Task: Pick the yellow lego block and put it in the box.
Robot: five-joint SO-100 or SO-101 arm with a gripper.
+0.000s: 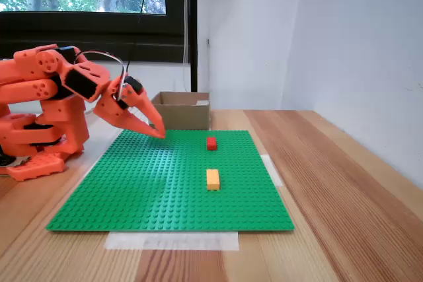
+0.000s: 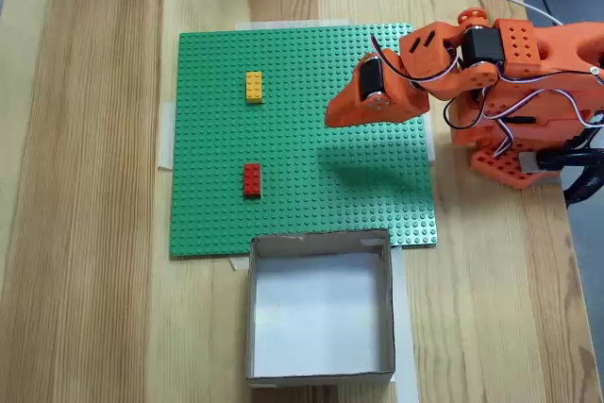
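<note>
The yellow lego block (image 1: 213, 179) (image 2: 254, 86) lies flat on the green studded baseplate (image 1: 152, 183) (image 2: 302, 148), by itself. The brown cardboard box (image 1: 183, 110) (image 2: 321, 363) stands against one edge of the plate with nothing inside it. My orange gripper (image 1: 158, 133) (image 2: 332, 117) hovers above the plate, well away from the yellow block, its fingers together and nothing between them.
A smaller red brick (image 1: 211, 142) (image 2: 252, 179) lies on the plate between the yellow block and the box. The arm's orange base (image 1: 39, 137) (image 2: 538, 139) sits on the wooden table beside the plate. White walls stand behind the table and along one side.
</note>
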